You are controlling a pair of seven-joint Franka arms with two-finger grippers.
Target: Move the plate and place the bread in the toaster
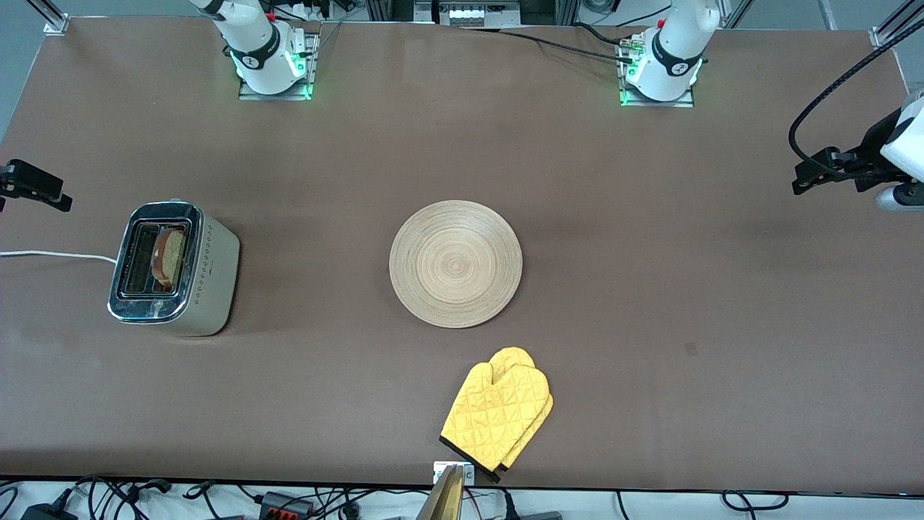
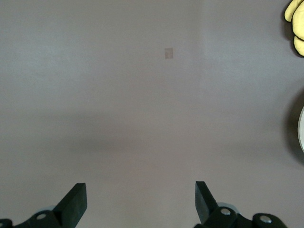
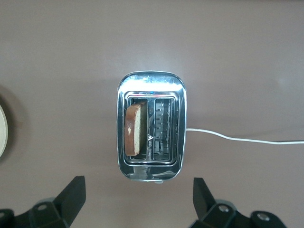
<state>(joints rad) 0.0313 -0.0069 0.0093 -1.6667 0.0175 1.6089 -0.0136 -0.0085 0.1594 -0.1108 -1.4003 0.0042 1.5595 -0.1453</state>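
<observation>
The toaster [image 1: 211,278] stands toward the right arm's end of the table. The bread [image 1: 170,256] stands upright in its slot on the plate's side, with the top sticking out. The wooden plate [image 1: 455,263] lies bare at the table's middle. Both grippers show in the front view. My right gripper [image 3: 138,183] is open and empty, high over the table beside the toaster [image 3: 152,85], with the bread [image 3: 134,129] in its slot. My left gripper [image 2: 140,187] is open and empty, high over bare table, with the plate's rim [image 2: 302,128] at the view's edge.
A yellow oven mitt [image 1: 498,415] lies nearer the front camera than the plate; it also shows in the left wrist view [image 2: 295,23]. The toaster's white cord [image 1: 50,254] runs off the table's end. A black-and-white device [image 1: 877,159] hangs at the left arm's end.
</observation>
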